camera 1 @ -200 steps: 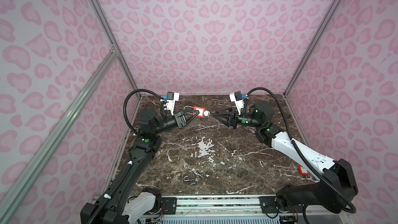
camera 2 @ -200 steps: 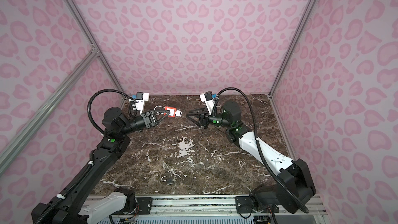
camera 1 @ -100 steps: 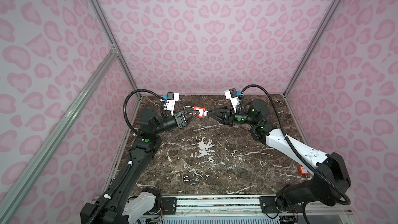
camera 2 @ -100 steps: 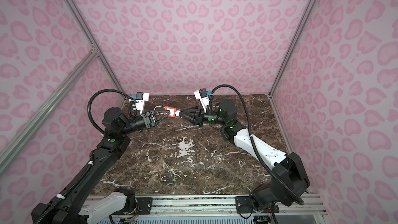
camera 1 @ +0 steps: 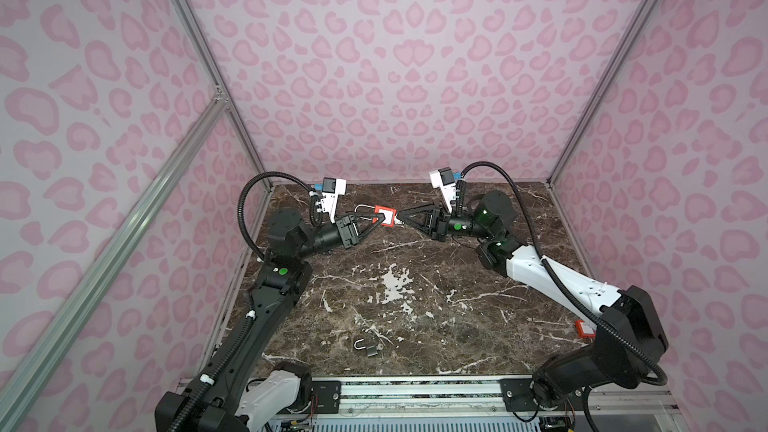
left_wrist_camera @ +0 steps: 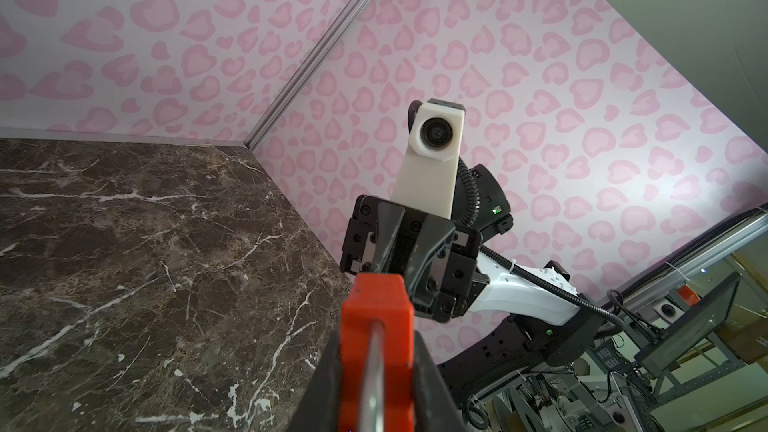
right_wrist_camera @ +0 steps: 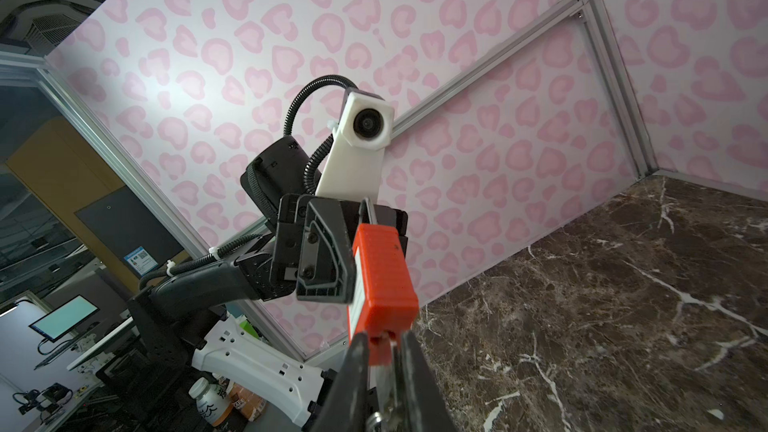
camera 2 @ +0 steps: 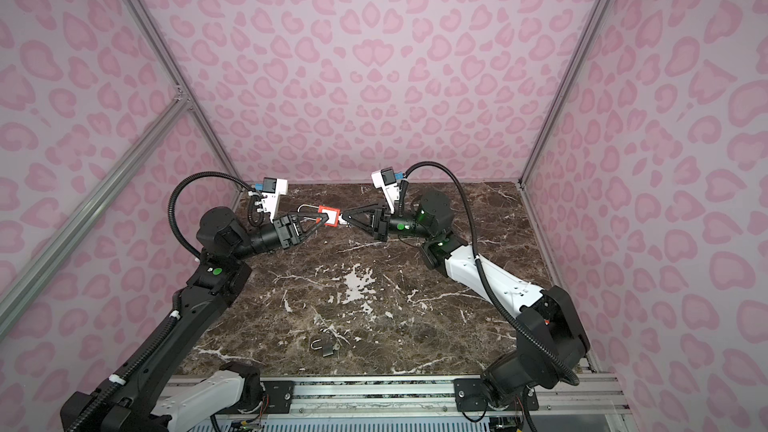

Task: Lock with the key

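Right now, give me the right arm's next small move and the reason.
Probably roll the right gripper to turn the key: its fingers appear pinched on the key at the base of the red padlock, which the left gripper holds aloft.

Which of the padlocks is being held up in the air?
The red padlock, clamped in the left gripper at the back. The small dark padlock lies untouched on the table near the front.

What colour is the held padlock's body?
Orange-red padlock; clearest in the right wrist view.
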Robot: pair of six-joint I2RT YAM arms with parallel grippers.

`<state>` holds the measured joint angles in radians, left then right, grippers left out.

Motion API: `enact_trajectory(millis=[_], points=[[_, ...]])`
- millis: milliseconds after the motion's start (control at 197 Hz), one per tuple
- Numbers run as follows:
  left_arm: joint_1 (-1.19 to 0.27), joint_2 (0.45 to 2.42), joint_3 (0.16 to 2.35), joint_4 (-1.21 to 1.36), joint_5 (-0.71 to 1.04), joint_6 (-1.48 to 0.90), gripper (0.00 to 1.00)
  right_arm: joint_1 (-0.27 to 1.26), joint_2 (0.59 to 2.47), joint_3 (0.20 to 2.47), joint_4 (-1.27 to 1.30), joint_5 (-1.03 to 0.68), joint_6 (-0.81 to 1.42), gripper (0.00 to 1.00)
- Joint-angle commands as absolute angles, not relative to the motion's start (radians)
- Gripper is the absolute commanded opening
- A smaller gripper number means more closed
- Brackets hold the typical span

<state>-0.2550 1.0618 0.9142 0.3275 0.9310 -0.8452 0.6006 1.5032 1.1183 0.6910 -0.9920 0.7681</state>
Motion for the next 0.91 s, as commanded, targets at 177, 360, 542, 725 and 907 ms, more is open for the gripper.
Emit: enact_trajectory(millis=[177,360,542,725,907], points=[[-0.254,1.055,0.917,0.381,0.933,-0.848,0.04,0.613,1.517,1.118,0.739,-1.027,0.790,0.11],[-0.254,1.056,0.914,0.380,0.928,-0.845,0.03,0.611,1.512,1.112,0.734,-1.025,0.788,0.00],[-0.254,1.057,0.914,0.379,0.927,-0.845,0.04,0.602,1.497,1.101,0.695,-1.014,0.765,0.00],[-0.253,1.060,0.914,0.378,0.919,-0.843,0.04,0.581,1.477,1.076,0.685,-1.008,0.756,0.00],[-0.255,1.068,0.919,0.380,0.922,-0.846,0.04,0.564,1.447,1.054,0.623,-1.003,0.697,0.00]])
